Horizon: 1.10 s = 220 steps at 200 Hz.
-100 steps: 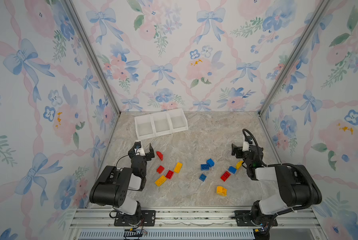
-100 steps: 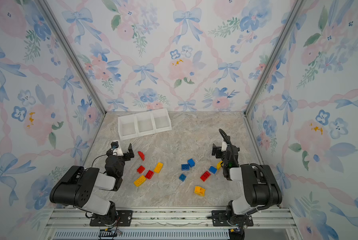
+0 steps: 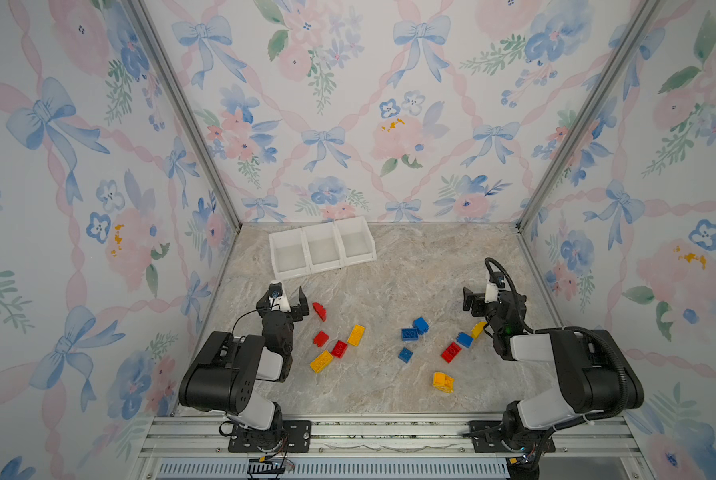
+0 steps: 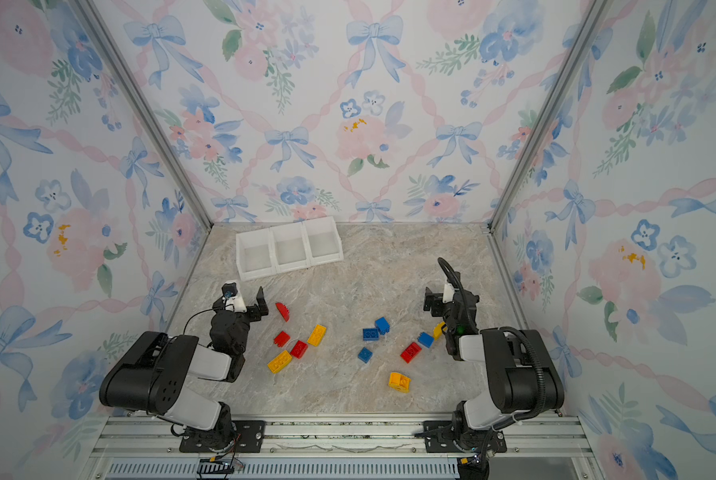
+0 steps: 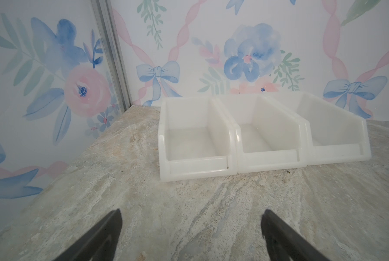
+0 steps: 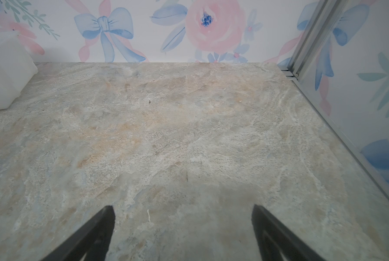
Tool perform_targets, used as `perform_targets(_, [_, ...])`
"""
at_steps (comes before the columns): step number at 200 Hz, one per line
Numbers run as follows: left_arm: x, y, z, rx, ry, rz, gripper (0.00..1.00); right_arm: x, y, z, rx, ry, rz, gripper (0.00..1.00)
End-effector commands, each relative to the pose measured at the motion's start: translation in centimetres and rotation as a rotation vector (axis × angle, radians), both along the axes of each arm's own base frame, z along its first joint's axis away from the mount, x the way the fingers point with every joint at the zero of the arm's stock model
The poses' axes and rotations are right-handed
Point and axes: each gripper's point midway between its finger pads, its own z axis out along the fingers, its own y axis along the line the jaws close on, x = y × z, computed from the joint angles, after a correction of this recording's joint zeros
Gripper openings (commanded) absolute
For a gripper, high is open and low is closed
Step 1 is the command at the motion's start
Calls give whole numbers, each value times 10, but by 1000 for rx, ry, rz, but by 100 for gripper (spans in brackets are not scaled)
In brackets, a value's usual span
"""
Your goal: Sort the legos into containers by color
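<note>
Broadly, the marbled bench (image 3: 422, 270) is the biggest thing, boxed in by floral walls, with two black arms mounted at its near edge, one on each side. Next come the containers (image 3: 322, 249): three white open bins joined in a row, set near the back wall left of centre and turned slightly askew. In the left wrist view each bin shows only its bare white floor. The left pincer (image 5: 191, 214) is spread wide with nothing between its fingers, pointing at the bins across a stretch of bare bench. The right pincer (image 6: 182, 209) is spread just as wide, also gripping nothing, and faces bare bench on the right side. Smallest are the legos (image 3: 339, 348), twelve in both top views, all lying on the bench in front of the bins. They count as four red, four yellow and four blue. Near the left arm lie three red, one of them a curved red piece (image 3: 319, 311) just beside the left pincer, plus two yellow. Toward the right lie the four blue legos (image 3: 409, 333), one red brick (image 3: 451, 352) and two yellow. One yellow brick (image 3: 479, 329) is tucked against the right arm's wrist.
</note>
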Motion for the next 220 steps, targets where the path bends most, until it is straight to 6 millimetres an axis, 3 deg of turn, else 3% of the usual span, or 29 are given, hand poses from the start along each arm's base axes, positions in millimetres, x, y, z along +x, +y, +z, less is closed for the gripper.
perform_targets(1, [3, 0, 4, 15, -14, 6, 98, 6, 0, 6, 15, -19, 5, 97])
perform_targets(83, [5, 0, 9, 20, -24, 6, 98, 5, 0, 6, 14, -20, 5, 97])
perform_targets(127, [24, -5, 26, -7, 72, -4, 98, 13, 0, 27, 6, 136, -18, 97])
perform_targets(166, [52, -8, 28, -115, 199, 33, 96, 17, 13, 57, 13, 184, -31, 97])
perform_targets(220, [119, -30, 22, -148, 412, 12, 91, 18, 44, 74, -22, 228, 22, 97])
